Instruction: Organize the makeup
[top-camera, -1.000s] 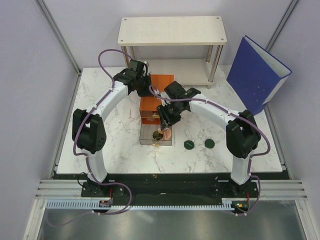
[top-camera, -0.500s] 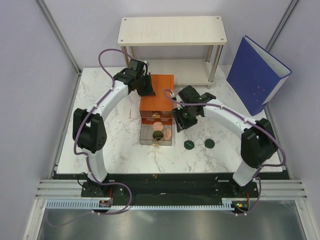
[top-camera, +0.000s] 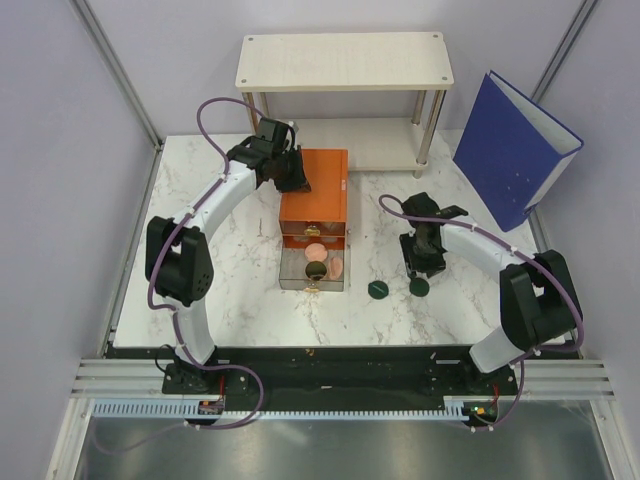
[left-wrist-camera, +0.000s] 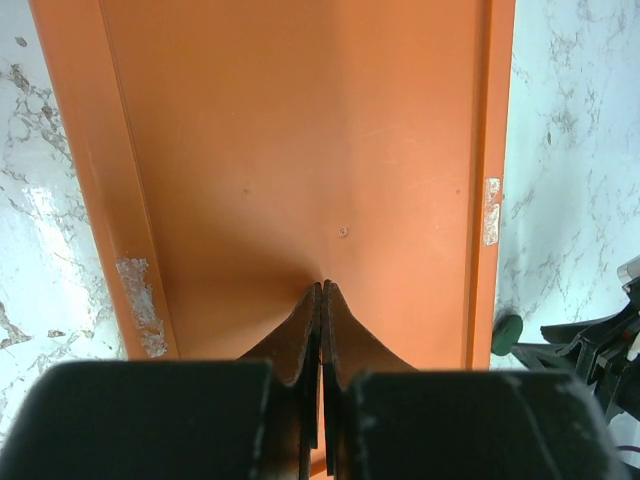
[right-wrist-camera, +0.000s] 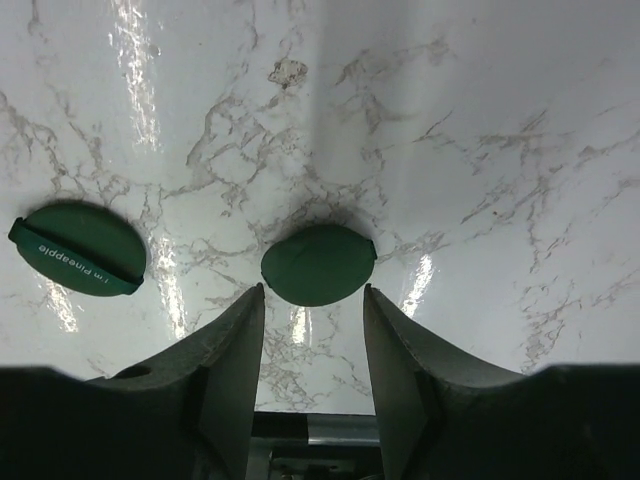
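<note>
Two dark green discs lie on the marble: one (top-camera: 419, 287) (right-wrist-camera: 318, 264) just ahead of my open right gripper (top-camera: 424, 262) (right-wrist-camera: 313, 292), the other (top-camera: 378, 290) (right-wrist-camera: 78, 250) to its left, lettered. The orange box of drawers (top-camera: 314, 195) has a clear drawer (top-camera: 312, 268) pulled open, holding a dark green disc and two peach-pink discs (top-camera: 315, 250) (top-camera: 336, 266). My left gripper (top-camera: 290, 172) (left-wrist-camera: 321, 286) is shut, its tips against the box's orange top (left-wrist-camera: 300, 150). The tube and grey stick are out of view.
A cream two-tier shelf (top-camera: 343, 60) stands at the back. A big blue binder (top-camera: 510, 145) leans at the back right. Bare marble lies left of the box and along the table's front edge (top-camera: 330, 340).
My right gripper has left the open drawer, moved right and come down over the right green disc. A peach-pink disc now lies in the drawer. The left arm has not moved.
</note>
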